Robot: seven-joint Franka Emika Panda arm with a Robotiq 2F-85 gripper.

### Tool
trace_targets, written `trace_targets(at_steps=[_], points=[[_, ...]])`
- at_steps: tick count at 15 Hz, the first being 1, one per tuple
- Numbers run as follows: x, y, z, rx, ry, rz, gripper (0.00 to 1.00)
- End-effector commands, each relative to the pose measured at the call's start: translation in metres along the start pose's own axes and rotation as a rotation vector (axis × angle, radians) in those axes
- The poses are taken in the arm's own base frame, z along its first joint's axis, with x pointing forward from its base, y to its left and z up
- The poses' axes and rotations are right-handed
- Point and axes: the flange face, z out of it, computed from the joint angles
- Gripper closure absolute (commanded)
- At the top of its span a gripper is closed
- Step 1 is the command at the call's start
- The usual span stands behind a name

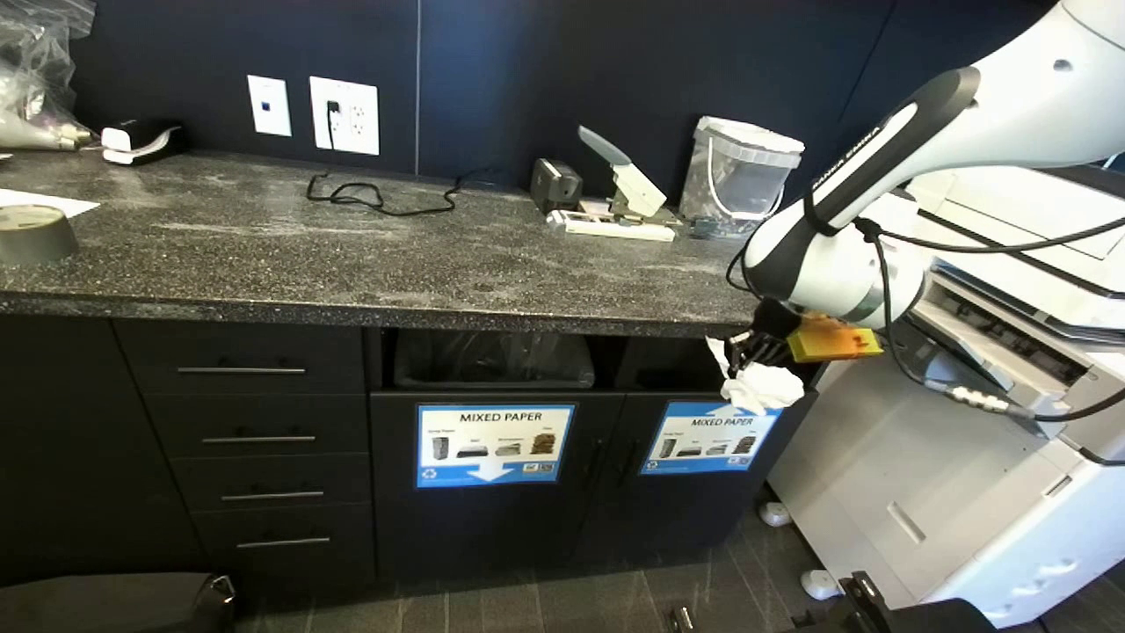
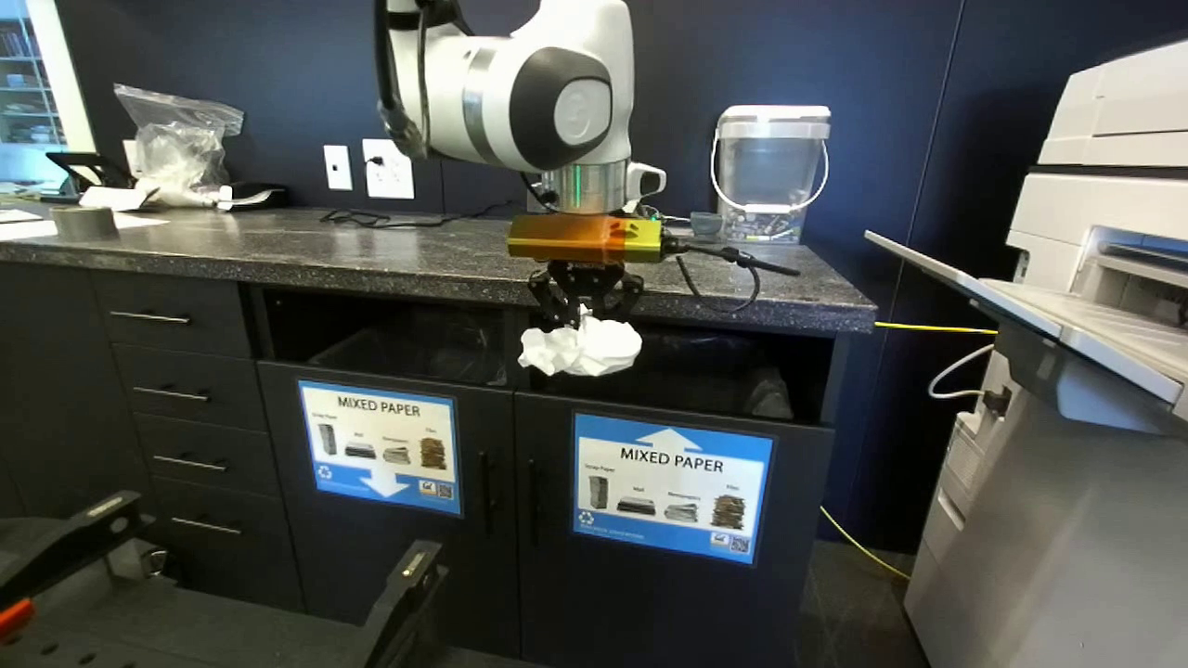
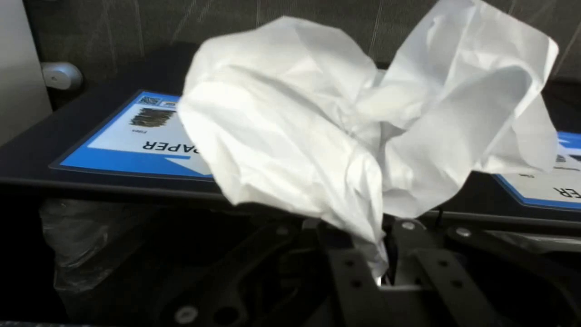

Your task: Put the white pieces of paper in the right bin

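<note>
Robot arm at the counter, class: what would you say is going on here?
A robot arm has its gripper shut on a crumpled white piece of paper. The paper hangs just outside the dark opening of the right bin, whose sign reads MIXED PAPER; it has not gone in yet.

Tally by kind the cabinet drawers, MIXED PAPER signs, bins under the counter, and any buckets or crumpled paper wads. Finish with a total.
Drawers: 4
Signs: 2
Bins: 2
Bucket: 1
Paper wad: 1
Total: 10
</note>
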Motion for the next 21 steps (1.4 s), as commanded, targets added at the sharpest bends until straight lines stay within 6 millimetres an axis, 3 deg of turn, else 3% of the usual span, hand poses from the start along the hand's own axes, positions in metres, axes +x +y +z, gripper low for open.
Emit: trace_targets(at_steps=[1, 3, 4, 6, 7, 9, 11, 12, 14, 16, 17, 21], points=[[-0.001, -0.006, 0.015, 0.015, 0.134, 0.024, 0.89], [-0.003, -0.023, 0.035, 0.026, 0.197, 0.015, 0.89], [0.000, -0.018, 0.039, 0.035, 0.228, 0.018, 0.89], [-0.009, -0.026, 0.061, 0.039, 0.268, -0.013, 0.89], [-0.010, -0.015, 0.065, 0.038, 0.286, -0.012, 0.89], [-0.019, -0.017, 0.085, 0.014, 0.322, -0.033, 0.89], [-0.019, 0.000, 0.094, -0.007, 0.366, -0.012, 0.89], [-0.020, -0.003, 0.103, -0.025, 0.390, -0.018, 0.89], [-0.011, 0.011, 0.106, -0.046, 0.435, 0.004, 0.89], [-0.002, 0.007, 0.113, -0.078, 0.478, -0.003, 0.89], [0.005, 0.016, 0.113, -0.081, 0.496, 0.013, 0.89], [0.025, 0.008, 0.127, -0.097, 0.558, 0.036, 0.89]])
